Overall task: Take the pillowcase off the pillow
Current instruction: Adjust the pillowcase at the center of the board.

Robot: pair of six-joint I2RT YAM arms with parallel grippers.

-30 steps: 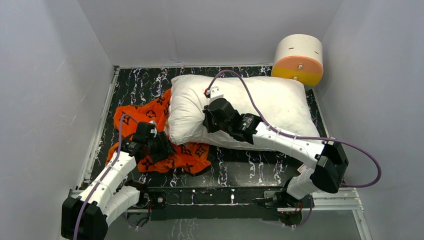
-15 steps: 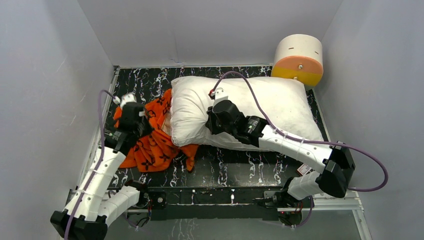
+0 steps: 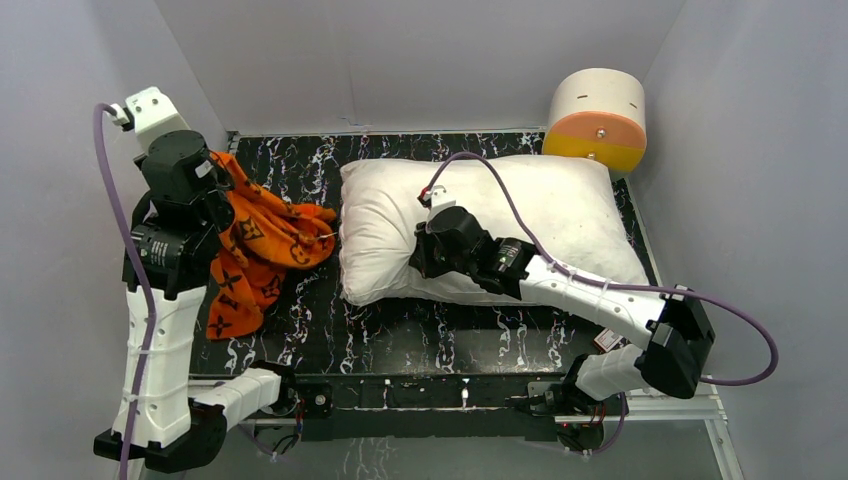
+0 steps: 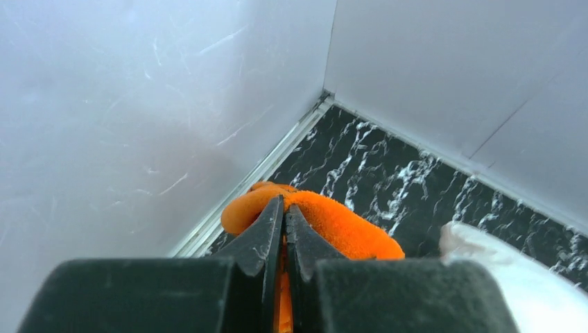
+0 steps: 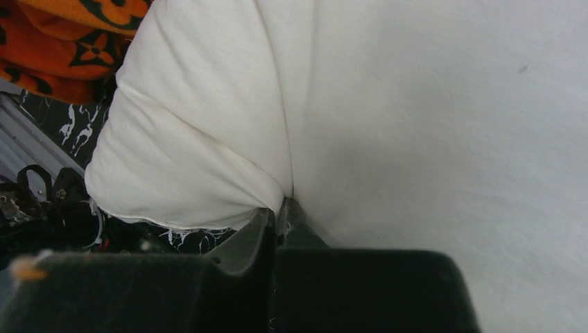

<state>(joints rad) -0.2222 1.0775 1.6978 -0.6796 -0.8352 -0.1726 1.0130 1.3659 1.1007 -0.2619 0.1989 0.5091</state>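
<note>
The white pillow point(image 3: 520, 215) lies bare across the black marbled table. My right gripper point(image 3: 422, 252) presses on its front left part, shut on a pinched fold of the pillow point(image 5: 388, 104) cloth, fingertips at the crease point(image 5: 279, 208). The orange pillowcase point(image 3: 250, 240) with black motifs hangs from my raised left gripper point(image 3: 212, 172) near the left wall. Its lower end rests on the table and one corner reaches toward the pillow's left edge. In the left wrist view the left gripper point(image 4: 284, 202) is shut on the orange pillowcase point(image 4: 347, 229).
A white-and-orange round drum point(image 3: 597, 120) stands at the back right corner. Grey walls close in the left, back and right sides. The left arm stands tall beside the left wall. A purple cable point(image 3: 500, 190) arcs over the pillow.
My left gripper shut on the pillowcase, then rose up and back toward the left wall, dragging the orange cloth away from the pillow. The right gripper stayed on the pillow.
</note>
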